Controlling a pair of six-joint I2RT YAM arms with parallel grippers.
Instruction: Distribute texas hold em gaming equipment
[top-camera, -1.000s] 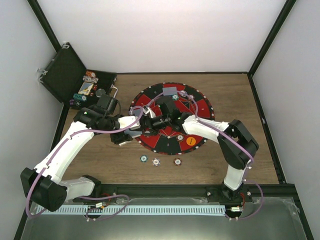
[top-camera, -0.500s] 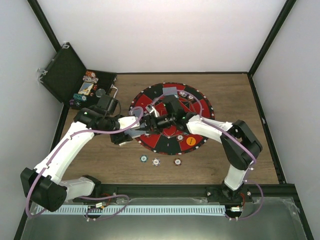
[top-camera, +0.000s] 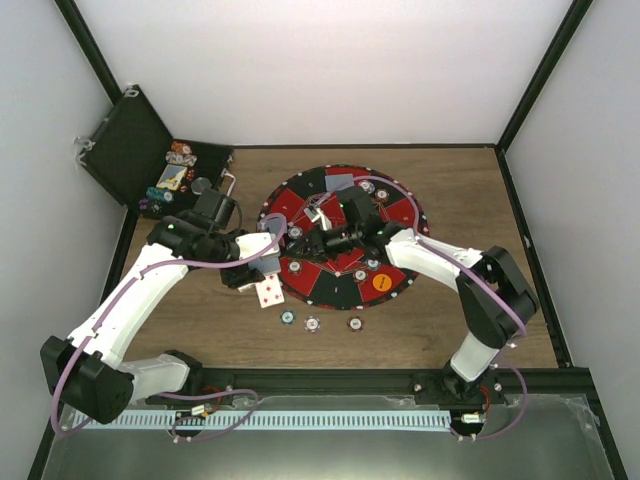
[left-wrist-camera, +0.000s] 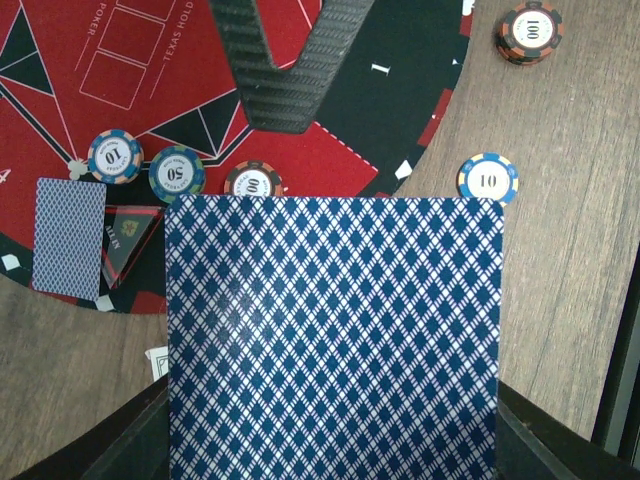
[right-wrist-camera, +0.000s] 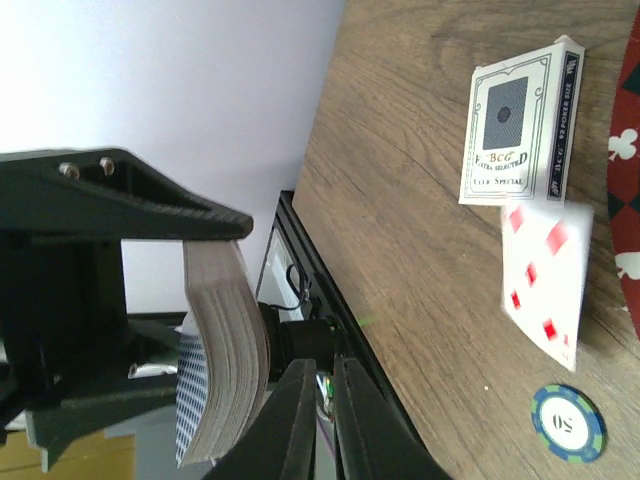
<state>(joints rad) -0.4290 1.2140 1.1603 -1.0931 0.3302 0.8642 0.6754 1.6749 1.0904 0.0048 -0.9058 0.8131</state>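
Observation:
My left gripper (top-camera: 262, 255) is shut on a thick deck of playing cards (left-wrist-camera: 335, 335) with blue diamond backs. It hovers at the left rim of the round red-and-black mat (top-camera: 400, 215). My right gripper (right-wrist-camera: 322, 420) is shut with nothing between its fingers, right beside the deck's edge (right-wrist-camera: 225, 350). A face-up card with red pips (top-camera: 270, 292) is falling through the air under the deck and looks blurred in the right wrist view (right-wrist-camera: 545, 280). One face-down card (left-wrist-camera: 69, 237) and striped poker chips (left-wrist-camera: 177, 174) lie on the mat. An orange button disc (top-camera: 381, 282) sits at the mat's near right.
A card box (right-wrist-camera: 520, 125) lies on the wood beside the red-pip card. Three chips (top-camera: 312, 323) sit in a row on the wood near the mat. The open black case (top-camera: 150, 160) with more chips stands at the back left. Another face-down card (top-camera: 340, 182) lies on the mat's far side.
My right gripper has gone from wide open to shut beside the deck. A face-up red-pip card is now falling toward the wood below the left gripper. The left arm has stayed put.

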